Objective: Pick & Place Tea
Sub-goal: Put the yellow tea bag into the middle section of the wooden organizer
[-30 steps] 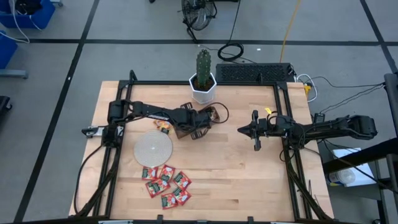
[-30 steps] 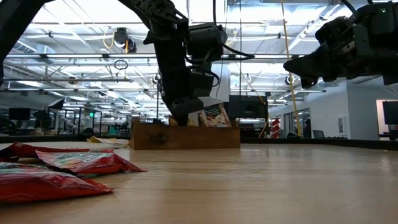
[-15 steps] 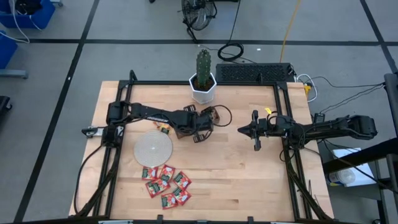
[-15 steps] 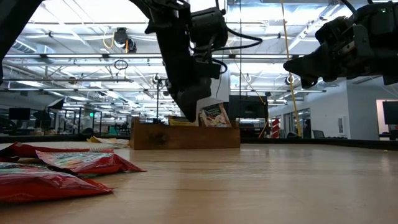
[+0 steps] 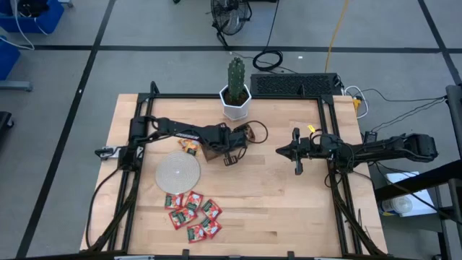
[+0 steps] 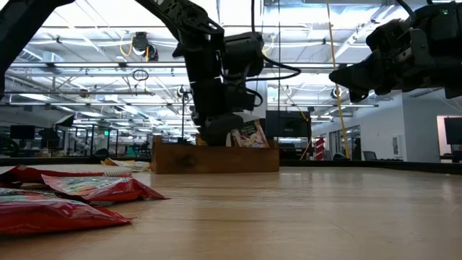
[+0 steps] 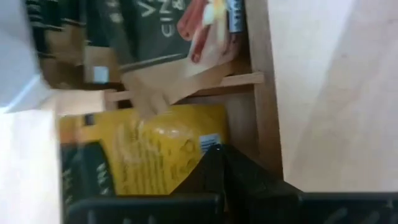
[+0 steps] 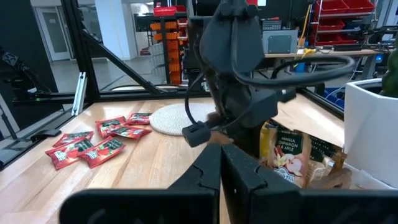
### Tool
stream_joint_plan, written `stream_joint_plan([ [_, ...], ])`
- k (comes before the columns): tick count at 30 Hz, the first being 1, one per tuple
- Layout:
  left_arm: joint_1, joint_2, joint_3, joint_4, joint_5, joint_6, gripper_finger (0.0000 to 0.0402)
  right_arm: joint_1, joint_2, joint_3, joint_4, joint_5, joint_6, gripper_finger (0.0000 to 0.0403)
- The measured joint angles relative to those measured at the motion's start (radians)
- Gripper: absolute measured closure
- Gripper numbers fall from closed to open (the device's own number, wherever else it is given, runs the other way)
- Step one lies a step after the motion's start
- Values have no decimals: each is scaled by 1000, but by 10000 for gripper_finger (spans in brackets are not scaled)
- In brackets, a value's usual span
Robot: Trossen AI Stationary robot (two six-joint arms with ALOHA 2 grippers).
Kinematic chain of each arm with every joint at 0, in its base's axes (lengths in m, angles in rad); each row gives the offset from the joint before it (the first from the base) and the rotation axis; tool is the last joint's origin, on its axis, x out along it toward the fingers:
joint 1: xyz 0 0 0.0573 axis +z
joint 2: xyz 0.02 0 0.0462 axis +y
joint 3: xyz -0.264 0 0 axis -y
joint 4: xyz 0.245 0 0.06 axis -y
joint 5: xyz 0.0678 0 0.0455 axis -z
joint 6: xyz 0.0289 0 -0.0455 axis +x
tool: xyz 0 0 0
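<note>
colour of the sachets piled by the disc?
Red with green print, sachets beside the disc; right wrist view shows it best.

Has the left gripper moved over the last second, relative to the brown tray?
Yes. In the low view the left gripper rose off the tray, then came back down onto its top edge, ending slightly rightward.

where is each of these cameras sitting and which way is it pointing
High view: above the table, looking straight down; both arms show, left gripper over the tray, right gripper hanging mid-table.
Low view: table height, looking level across; red sachets near, tray behind.
Left wrist view: on the left arm, looking into the tray at an orange-yellow sachet; own shut fingers show.
Right wrist view: on the right arm, facing the left arm across the table.
Shared: the tray and red sachets appear in high, low and right wrist views.
</note>
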State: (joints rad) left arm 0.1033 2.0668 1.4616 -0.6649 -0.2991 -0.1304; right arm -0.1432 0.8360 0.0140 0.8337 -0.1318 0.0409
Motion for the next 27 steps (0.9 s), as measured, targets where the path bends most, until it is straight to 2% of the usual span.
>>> stream_joint_plan([
  [6, -1, 1, 0, 58, 205, 21, 399, 0, 0, 0, 0, 0, 0, 403],
  [14, -8, 2, 0, 49, 314, 47, 400, 0, 0, 0, 0, 0, 0, 403],
  [19, -9, 2, 0, 4, 291, 34, 400, 0, 0, 0, 0, 0, 0, 403],
  [27, -7, 2, 0, -24, 149, -7, 400, 0, 0, 0, 0, 0, 0, 403],
])
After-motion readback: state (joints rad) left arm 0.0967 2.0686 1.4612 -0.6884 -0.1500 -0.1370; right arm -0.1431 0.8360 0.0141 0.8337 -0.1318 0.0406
